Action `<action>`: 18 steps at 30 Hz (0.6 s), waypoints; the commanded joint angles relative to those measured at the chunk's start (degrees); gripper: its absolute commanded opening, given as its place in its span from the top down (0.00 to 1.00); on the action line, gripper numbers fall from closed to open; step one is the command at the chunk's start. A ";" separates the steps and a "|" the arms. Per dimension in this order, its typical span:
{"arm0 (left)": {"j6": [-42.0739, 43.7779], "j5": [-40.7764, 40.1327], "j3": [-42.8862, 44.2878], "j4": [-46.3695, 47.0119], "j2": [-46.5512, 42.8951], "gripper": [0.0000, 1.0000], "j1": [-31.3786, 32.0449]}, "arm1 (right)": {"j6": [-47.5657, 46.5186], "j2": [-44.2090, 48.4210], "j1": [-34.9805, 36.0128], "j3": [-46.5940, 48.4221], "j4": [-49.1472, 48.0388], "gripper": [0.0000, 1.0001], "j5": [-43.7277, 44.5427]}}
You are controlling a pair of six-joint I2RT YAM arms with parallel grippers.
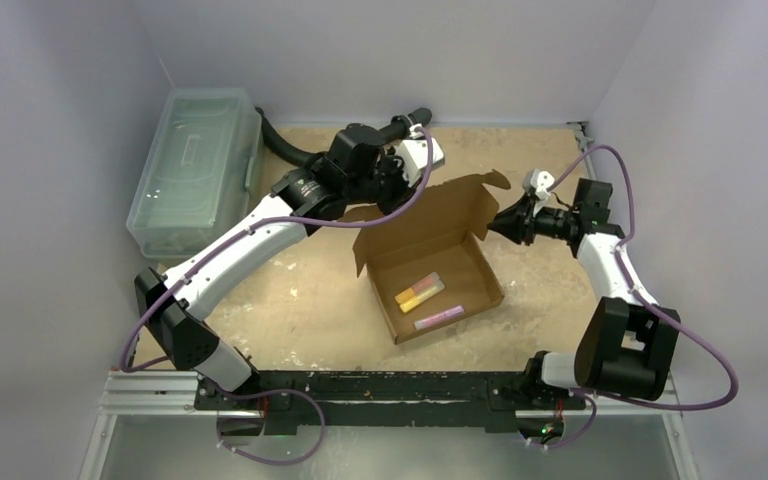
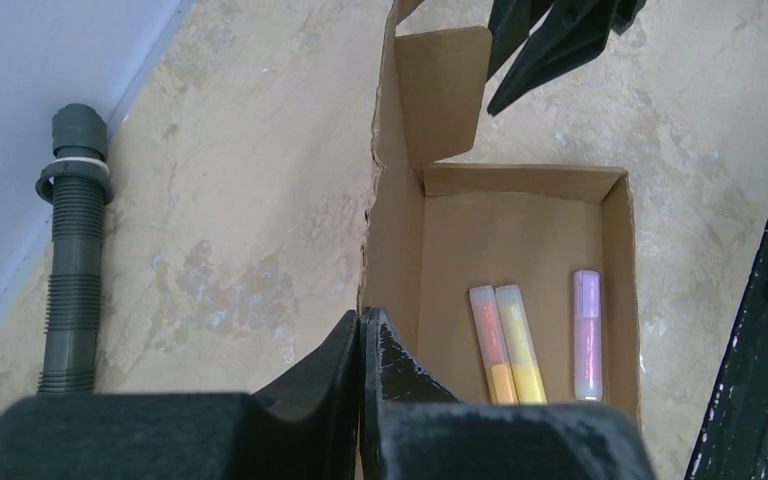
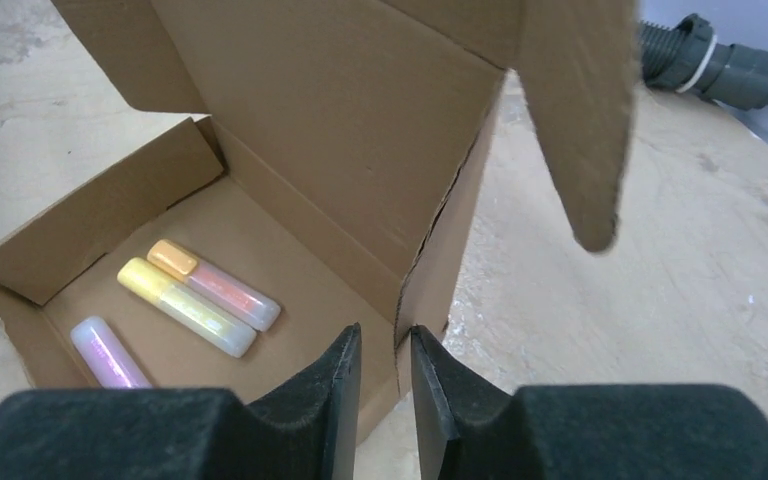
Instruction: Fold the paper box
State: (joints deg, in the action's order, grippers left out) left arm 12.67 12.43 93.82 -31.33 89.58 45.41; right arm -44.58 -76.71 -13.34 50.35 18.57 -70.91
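Note:
The paper box (image 1: 430, 225) is brown cardboard, sitting mid-table with its lid standing up at the back. Three highlighter pens lie on its floor: an orange one (image 2: 490, 345), a yellow one (image 2: 520, 340) and a purple one (image 2: 587, 335). My left gripper (image 1: 397, 183) is at the lid's back-left end. In its wrist view the jaws (image 2: 362, 322) are pressed together on the lid's edge. My right gripper (image 1: 492, 225) is at the box's right side. Its fingers (image 3: 385, 345) stand apart, straddling the box's corner edge (image 3: 400, 310), with a gap on the inner side.
A clear plastic lidded bin (image 1: 195, 170) stands at the back left. A grey ribbed hose (image 2: 72, 250) lies along the back wall behind the box. The lid's pointed side flap (image 3: 580, 120) hangs over the table to the right of the box.

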 commanded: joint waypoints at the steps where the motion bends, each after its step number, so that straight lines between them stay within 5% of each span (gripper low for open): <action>1: 0.30 1.30 -0.42 3.60 -2.16 1.00 -0.05 | 1.17 1.45 2.89 -0.66 -3.70 0.73 1.89; 8: -0.27 1.02 -2.61 6.26 -3.94 1.00 -0.11 | 11.61 3.99 3.52 -4.48 -15.30 0.79 6.57; 14: -0.08 1.76 -3.53 6.94 -4.15 1.00 -0.06 | 21.13 6.66 3.90 -8.76 -27.51 0.62 10.01; 18: 0.25 2.01 -3.64 7.31 -4.06 1.00 -0.09 | 26.46 7.57 4.50 -10.56 -33.97 0.74 12.00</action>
State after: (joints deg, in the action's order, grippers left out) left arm 12.64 13.23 90.28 -27.42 87.81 45.41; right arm -25.82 -70.91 -9.56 41.15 -4.75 -61.82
